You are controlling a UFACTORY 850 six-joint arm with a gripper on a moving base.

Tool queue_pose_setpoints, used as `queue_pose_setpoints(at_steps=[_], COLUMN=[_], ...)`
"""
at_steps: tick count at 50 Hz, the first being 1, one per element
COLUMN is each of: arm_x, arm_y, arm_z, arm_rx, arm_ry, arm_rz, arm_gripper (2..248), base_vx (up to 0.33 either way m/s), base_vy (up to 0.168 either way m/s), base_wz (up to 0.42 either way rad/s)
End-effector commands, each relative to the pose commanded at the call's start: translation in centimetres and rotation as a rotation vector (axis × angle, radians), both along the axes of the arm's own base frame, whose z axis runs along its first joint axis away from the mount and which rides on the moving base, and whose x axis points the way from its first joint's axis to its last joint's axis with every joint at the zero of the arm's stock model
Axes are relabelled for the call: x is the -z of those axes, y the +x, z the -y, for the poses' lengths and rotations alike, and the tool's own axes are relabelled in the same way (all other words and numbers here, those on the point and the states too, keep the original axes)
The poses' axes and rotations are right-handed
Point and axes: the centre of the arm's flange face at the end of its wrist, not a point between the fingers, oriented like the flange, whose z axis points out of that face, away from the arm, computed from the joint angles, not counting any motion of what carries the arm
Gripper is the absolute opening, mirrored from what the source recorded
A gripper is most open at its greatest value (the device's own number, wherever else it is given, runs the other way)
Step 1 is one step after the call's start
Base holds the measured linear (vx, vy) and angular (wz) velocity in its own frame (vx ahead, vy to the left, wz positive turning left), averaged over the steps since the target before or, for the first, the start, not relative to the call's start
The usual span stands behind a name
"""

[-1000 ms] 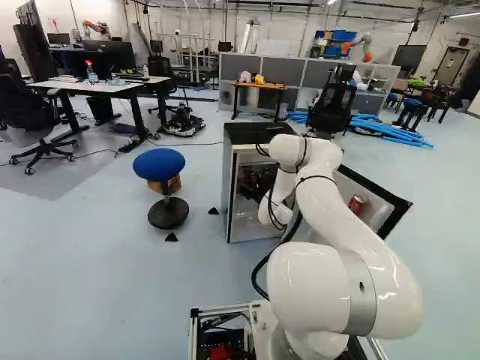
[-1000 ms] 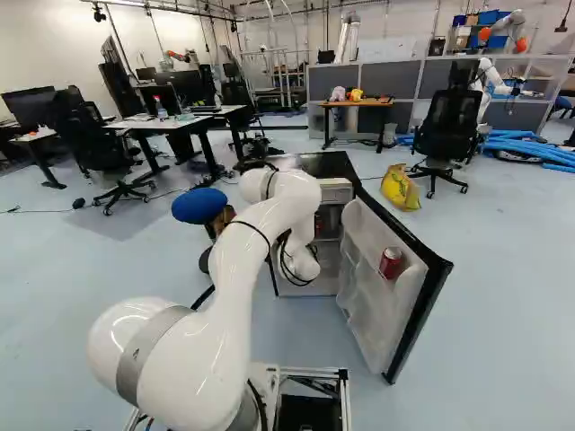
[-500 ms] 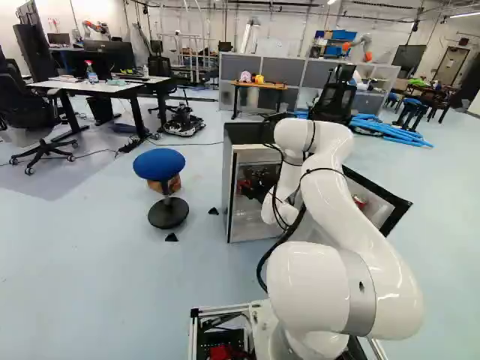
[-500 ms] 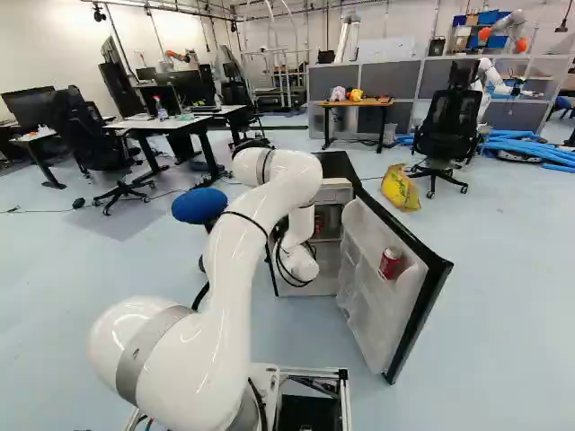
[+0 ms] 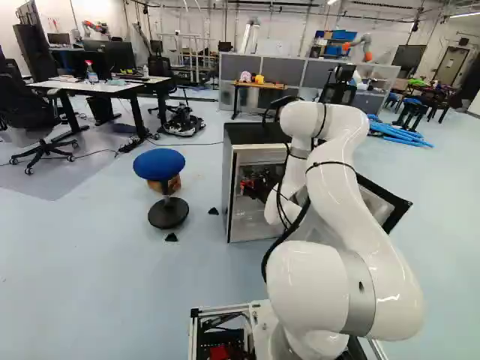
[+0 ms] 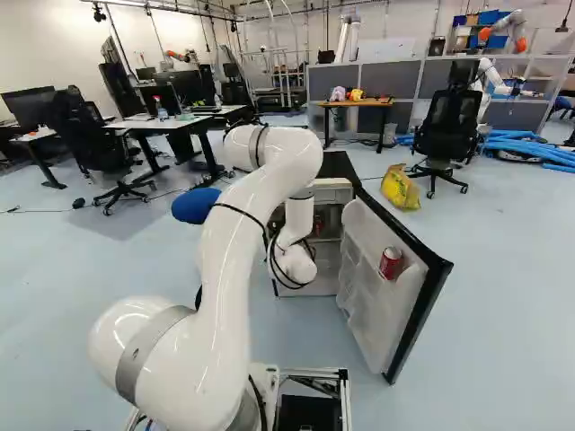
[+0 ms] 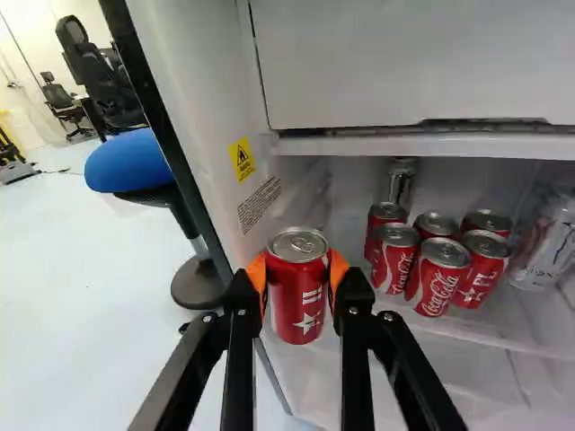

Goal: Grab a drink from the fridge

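Well, the claw (image 5: 250, 182) is pinching a red can (image 7: 298, 292) between both pads (image 7: 257, 272). More cans (image 7: 439, 278) stand on the fridge shelf (image 7: 494, 332).

Looks like a robotics lab, mixed with office fittings. Has another robot (image 6: 518, 45) with orange joints beyond grey partitions (image 6: 391, 87), a low wheeled machine (image 5: 182, 124) on the pale, smooth floor (image 5: 97, 262), and blue tubes (image 5: 397, 133) heaped near the partitions. Also includes monitors (image 5: 112, 56), a white tabletop (image 5: 101, 85), a mesh swivel chair (image 6: 448, 126) and exposed metal framework (image 5: 196, 56) along the far wall.
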Motion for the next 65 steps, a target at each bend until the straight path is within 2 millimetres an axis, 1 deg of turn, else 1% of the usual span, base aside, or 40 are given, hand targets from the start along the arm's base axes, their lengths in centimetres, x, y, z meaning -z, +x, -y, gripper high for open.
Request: queue_pose_setpoints(at_steps=[33, 65], arm_x=[-5.9, -11.4], arm_y=[-6.6, -13.1], arm_z=[-0.8, -2.0], arm_rx=[0.06, 0.12], arm_ry=[0.01, 0.021], arm_rz=[-0.053, -0.054], arm_gripper=[91, 91], base_vx=[0.0, 0.0], base_vy=[0.0, 0.0], base_wz=[0.0, 0.0])
